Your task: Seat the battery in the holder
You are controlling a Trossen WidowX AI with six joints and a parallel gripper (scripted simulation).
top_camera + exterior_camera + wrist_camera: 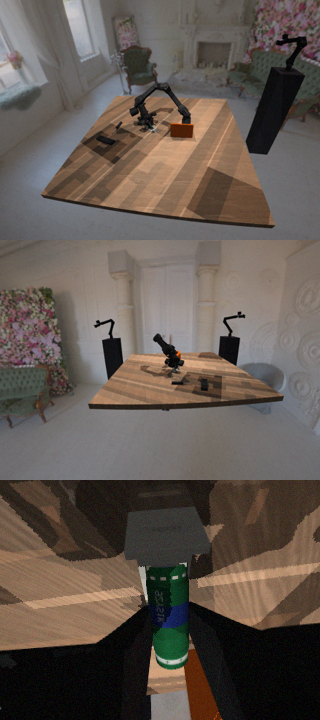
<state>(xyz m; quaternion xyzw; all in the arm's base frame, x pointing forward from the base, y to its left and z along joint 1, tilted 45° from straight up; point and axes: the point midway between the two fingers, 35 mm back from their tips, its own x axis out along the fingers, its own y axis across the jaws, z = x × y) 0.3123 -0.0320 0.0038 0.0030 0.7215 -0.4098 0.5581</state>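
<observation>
In the wrist view my gripper (168, 610) is shut on the battery (169, 611), a green cylinder with a blue band, gripped around its middle. The battery points away from the camera, and its far end meets the grey holder (166, 532), whose top block hides the battery's tip. A pale strip of the holder shows along the battery's left side. The spring is not visible. In the top and exterior views the gripper (150, 125) (175, 368) is low over the small holder (154, 130) on the wooden table (160, 180) (144, 392), near the arm's base.
An orange block (181, 130) (178, 353) stands just right of the holder. A dark screwdriver (117, 126) (180, 382) and a flat black bar (105, 140) (204, 384) lie to the left. Black pillars (273, 111) (112, 356) (228, 349) with camera arms stand beside the table.
</observation>
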